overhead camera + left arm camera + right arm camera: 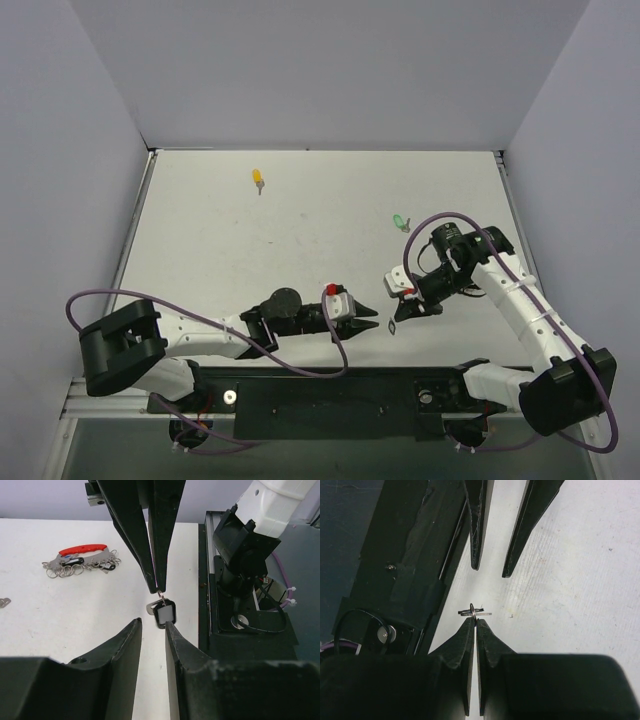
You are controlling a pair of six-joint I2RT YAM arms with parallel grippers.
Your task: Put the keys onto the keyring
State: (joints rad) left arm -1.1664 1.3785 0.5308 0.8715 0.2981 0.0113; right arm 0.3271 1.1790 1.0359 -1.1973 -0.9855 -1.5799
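My right gripper (pixel 476 622) is shut on the small wire ring of the black key (pixel 165 614), which hangs from its tips high above the table. My left gripper (pixel 153 622) faces it, jaws a narrow gap apart, with the key's black head right at the tip of one finger (pixel 169 626) and nothing clamped between them. In the top view the two grippers (pixel 372 326) (pixel 399 316) meet near the front middle, the black key (pixel 393 326) between them. The keyring (pixel 82 561), a bunch of wire rings with a red tag, lies on the table. The yellow key (pixel 259 178) and the green key (pixel 398 220) lie farther back.
The black base rail (pixel 330 395) and the right arm's mount (pixel 245 555) stand close to the grippers on the near side. White walls close the table at the back and both sides.
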